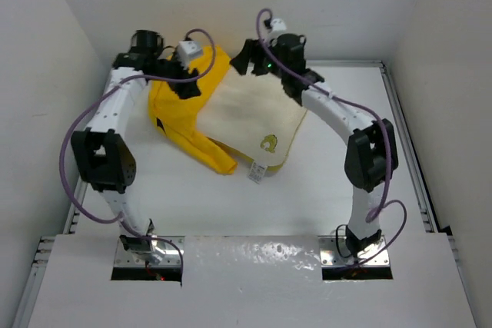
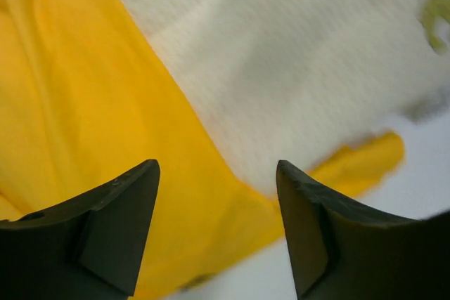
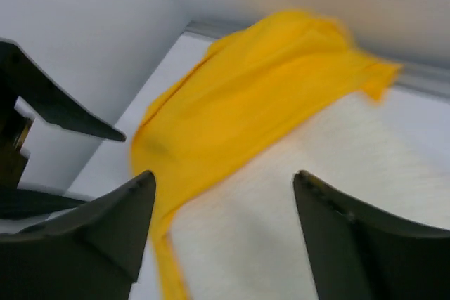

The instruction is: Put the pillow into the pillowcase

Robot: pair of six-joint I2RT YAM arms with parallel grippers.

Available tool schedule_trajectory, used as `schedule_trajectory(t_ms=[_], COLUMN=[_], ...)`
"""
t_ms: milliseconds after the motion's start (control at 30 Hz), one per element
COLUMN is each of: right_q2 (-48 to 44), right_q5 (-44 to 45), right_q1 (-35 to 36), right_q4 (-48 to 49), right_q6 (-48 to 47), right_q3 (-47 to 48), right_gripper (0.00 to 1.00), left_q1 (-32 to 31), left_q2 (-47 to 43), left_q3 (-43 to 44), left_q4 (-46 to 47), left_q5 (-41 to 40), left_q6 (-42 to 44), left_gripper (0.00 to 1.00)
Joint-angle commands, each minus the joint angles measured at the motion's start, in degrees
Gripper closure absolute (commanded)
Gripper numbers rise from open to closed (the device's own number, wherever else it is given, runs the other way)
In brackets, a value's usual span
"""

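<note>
The pillow (image 1: 257,117) lies flat on the white bench (image 1: 231,205) in the upper middle of the top view. Its left edge meets the crumpled yellow pillowcase (image 1: 181,109), which lies at upper left. The left jaws hover spread wide above the line where yellow cloth meets pillow, gripping nothing. The right jaws, near the pillow's far edge, are likewise released and empty.
</note>
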Motion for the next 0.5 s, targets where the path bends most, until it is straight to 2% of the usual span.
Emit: schedule_trajectory(t_ms=[0,33,167,233,267,367,400,467], right_q2=[5.2,7.3,19.1,25.1,28.3,31.6,32.7,32.7], right_q5=[1.6,1.4,0.1,0.1,-1.6,-7.0,-9.8,-12.0], right_q1=[-7.3,-8.4,-12.9,-13.1,-13.1,-13.2,-12.8,-12.4], right_q4=[-10.8,-12.4,-17.9,-17.5,-15.9,-11.3,-10.3,-7.7], right_q6=[-4.8,-5.4,-7.0,-8.0,-7.5,-3.5,-2.5,-1.3], right_q3=[8.4,10.8,21.3,23.4,25.0,25.4,24.8,21.9], right_gripper=[0.18,0.02,0.01,0.01,0.01,0.01,0.01,0.10], left_q1=[-11.2,-12.0,-14.1,-14.6,-14.7,-15.3,-15.5,-15.5], left_q2=[6.6,10.8,23.1,27.9,30.1,32.6,33.6,34.1], left_q3=[4.4,5.6,18.8,19.7,20.4,21.3,20.9,19.7], left_q4=[22.8,25.5,33.0,38.0,39.2,39.6,41.0,42.3], left_q5=[-27.1,-33.7,-44.7,-50.2,-49.9,-51.0,-54.6,-57.1], left_q6=[-20.3,-23.9,-29.1,-28.7,-27.3,-25.6,-25.1,-24.9], left_gripper=[0.32,0.29,0.15,0.15,0.14,0.14,0.15,0.28])
